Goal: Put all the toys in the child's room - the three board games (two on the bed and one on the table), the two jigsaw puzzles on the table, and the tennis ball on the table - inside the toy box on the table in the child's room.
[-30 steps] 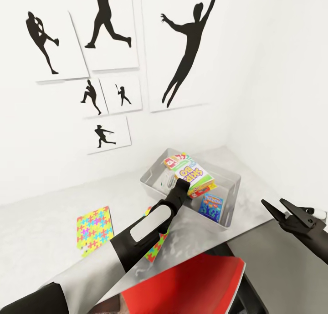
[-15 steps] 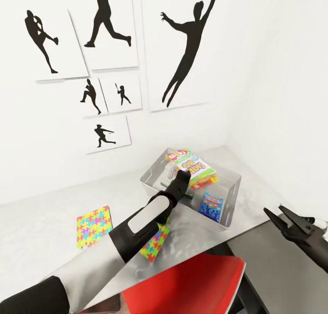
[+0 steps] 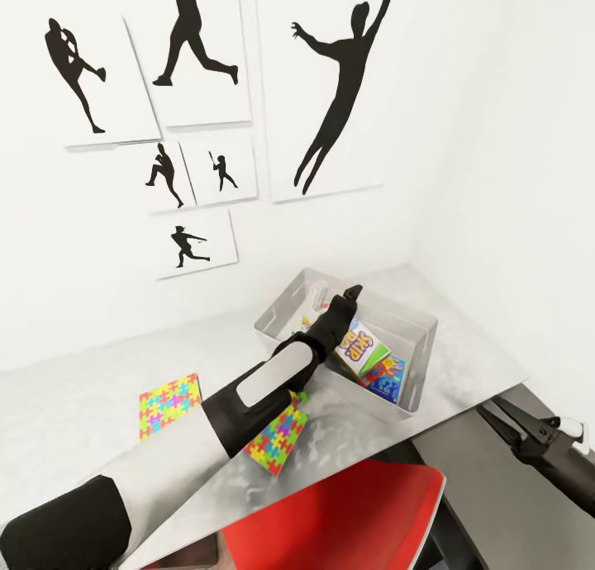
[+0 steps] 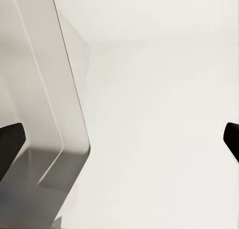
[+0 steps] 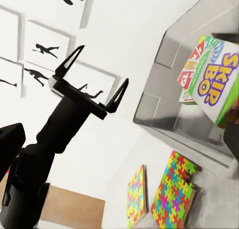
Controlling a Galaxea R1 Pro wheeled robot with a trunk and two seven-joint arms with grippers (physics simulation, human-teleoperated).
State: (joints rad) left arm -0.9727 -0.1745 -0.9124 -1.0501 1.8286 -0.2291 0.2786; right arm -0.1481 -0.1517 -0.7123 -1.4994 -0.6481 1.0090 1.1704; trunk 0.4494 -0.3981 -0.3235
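Black and spread wide, the left tool is hanging empty above the toy box holding the Skip-Bo board game, while the right tool is also gaping empty.

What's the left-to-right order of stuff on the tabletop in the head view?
Jigsaw puzzle lying flat on its own → second jigsaw puzzle by the left forearm → toy box holding the Skip-Bo box.

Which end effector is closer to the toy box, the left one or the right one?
Left. The left end effector is above the toy box, over its inside. The right end effector hangs beyond the table edge, apart from it.
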